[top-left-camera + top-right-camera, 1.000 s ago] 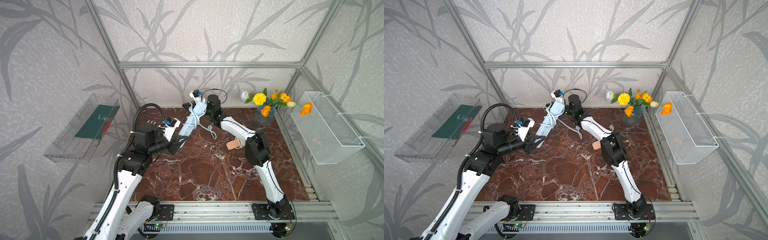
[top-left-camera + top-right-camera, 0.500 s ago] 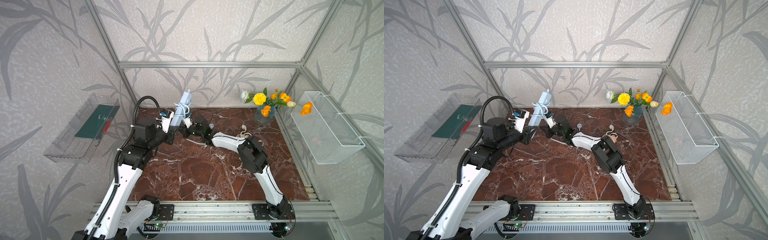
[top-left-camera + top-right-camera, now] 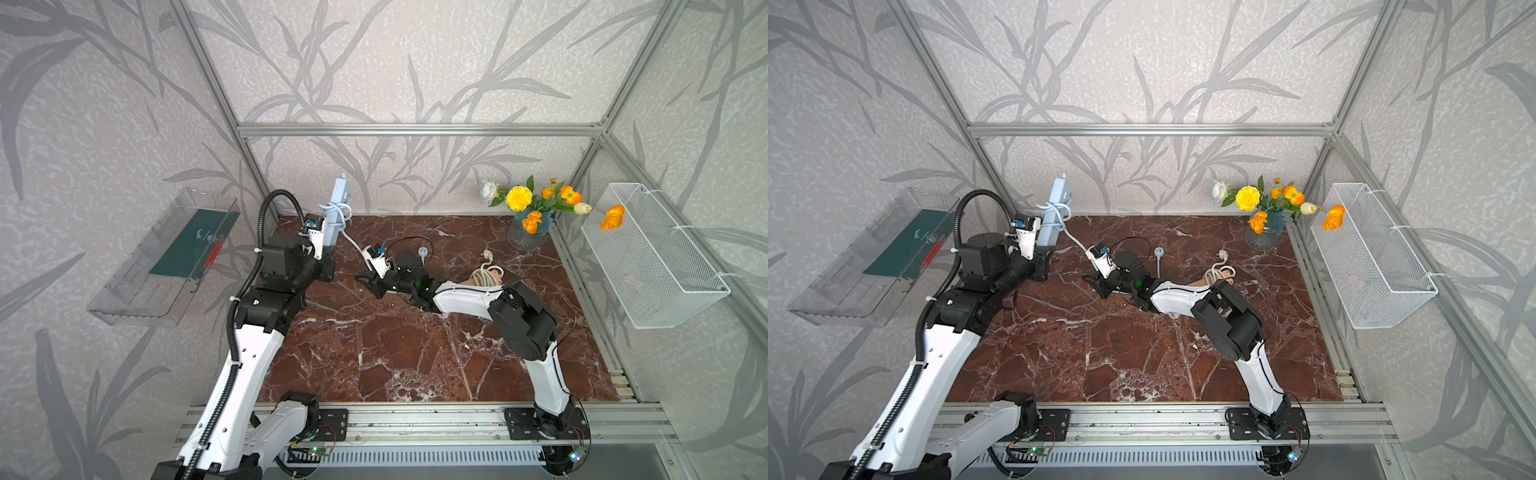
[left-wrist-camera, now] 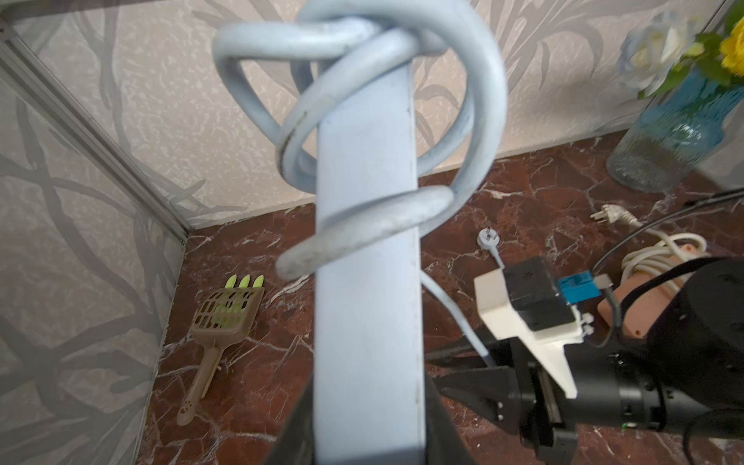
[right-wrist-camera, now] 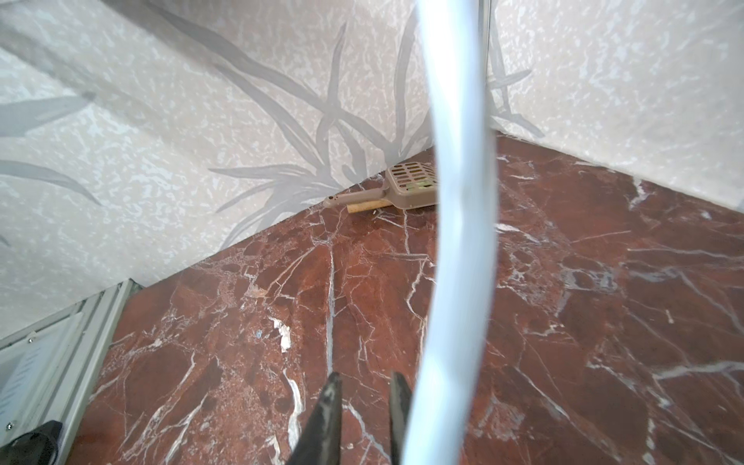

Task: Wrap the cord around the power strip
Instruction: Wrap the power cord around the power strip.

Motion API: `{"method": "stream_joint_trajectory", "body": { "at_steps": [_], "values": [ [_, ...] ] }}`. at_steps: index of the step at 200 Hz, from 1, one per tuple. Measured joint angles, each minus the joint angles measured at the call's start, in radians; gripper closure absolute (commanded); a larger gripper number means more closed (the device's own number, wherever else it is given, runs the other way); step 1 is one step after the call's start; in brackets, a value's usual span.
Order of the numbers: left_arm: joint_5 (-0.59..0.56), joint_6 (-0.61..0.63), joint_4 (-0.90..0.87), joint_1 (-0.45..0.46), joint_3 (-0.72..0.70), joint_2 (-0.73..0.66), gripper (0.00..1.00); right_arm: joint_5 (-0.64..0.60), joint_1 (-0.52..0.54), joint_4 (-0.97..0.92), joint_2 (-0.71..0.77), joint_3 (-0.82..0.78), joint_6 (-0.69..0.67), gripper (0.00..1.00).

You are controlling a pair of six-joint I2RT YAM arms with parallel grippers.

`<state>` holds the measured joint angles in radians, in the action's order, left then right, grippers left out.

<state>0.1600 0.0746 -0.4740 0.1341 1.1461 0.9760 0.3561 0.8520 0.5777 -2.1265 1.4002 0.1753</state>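
Pale-blue grip on one side only now: keeps left claw [image 4: 366,422] clamped on upright power strip [image 4: 366,322], parts right claw [image 5: 364,402] slightly, empty beside the cord [image 5: 459,241], needs regrasping

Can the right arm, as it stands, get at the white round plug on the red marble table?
Probably yes. The white round plug lies bare on the red marble table, close beside the right arm's wrist; nothing covers it. The right hand points away, so it must turn round.
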Motion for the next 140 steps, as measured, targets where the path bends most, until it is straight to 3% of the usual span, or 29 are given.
{"method": "stream_joint_trajectory", "body": {
  "at_steps": [47,93,115,140],
  "values": [
    [0.152,-0.042,0.048,0.001,0.031,-0.034,1.0,-0.01,0.0,0.037,-0.118,0.113,0.038,0.69],
    [0.172,-0.05,0.036,0.0,0.071,-0.034,1.0,-0.047,-0.003,0.04,-0.166,0.159,0.045,0.64],
    [0.144,-0.049,0.029,0.0,0.093,-0.034,1.0,-0.063,-0.004,0.029,-0.192,0.164,0.041,0.83],
    [0.002,-0.017,-0.006,-0.002,0.107,-0.014,1.0,-0.084,0.01,-0.025,-0.179,0.141,-0.039,0.99]
  ]
}}
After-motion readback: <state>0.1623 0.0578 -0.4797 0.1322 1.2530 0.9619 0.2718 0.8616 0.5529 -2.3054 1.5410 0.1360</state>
